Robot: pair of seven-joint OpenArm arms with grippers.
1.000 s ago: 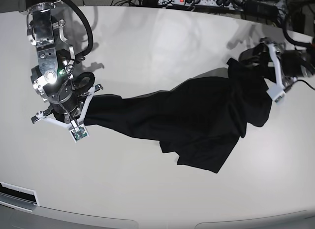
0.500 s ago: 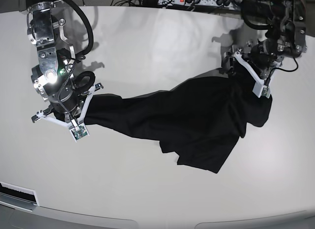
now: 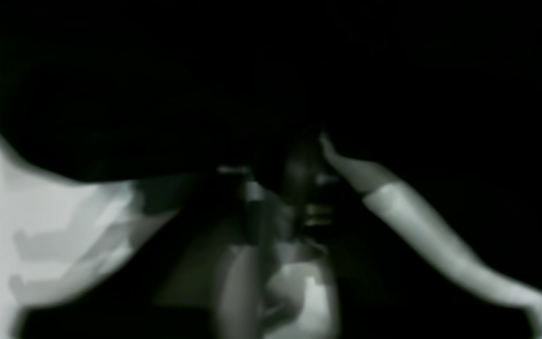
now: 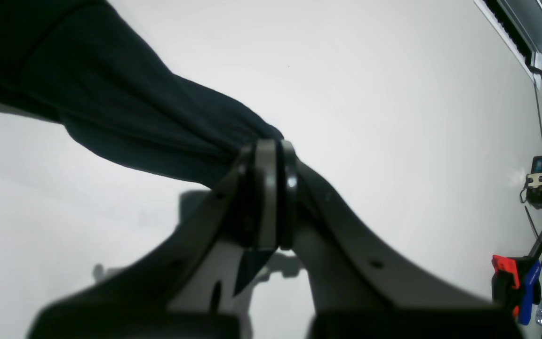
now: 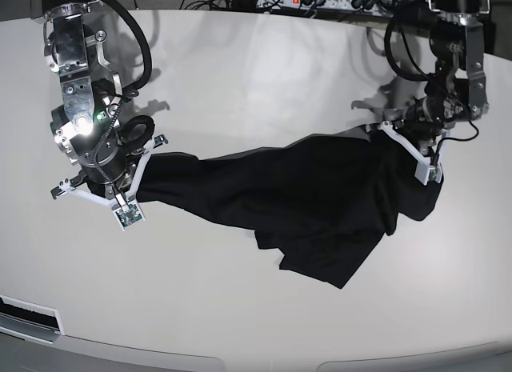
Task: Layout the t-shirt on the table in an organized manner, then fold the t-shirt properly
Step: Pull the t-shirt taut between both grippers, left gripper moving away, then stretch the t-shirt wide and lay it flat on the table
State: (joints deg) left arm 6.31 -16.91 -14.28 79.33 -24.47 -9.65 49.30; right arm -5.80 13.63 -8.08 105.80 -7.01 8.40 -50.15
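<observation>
The t-shirt [image 5: 304,200] is lying across the middle of the surface [image 5: 256,76], stretching between the right pincer [image 5: 136,176] at left and the left pincer [image 5: 404,144] at far right.

1. We see a broad, glossy white table [image 5: 240,60] with curved edges filling the base view.
2. We find a black t-shirt [image 5: 304,200] stretched in a rumpled band across its middle, its lower folds resting on the surface.
3. We note cables and a power strip [image 5: 320,2] along the far edge.
</observation>
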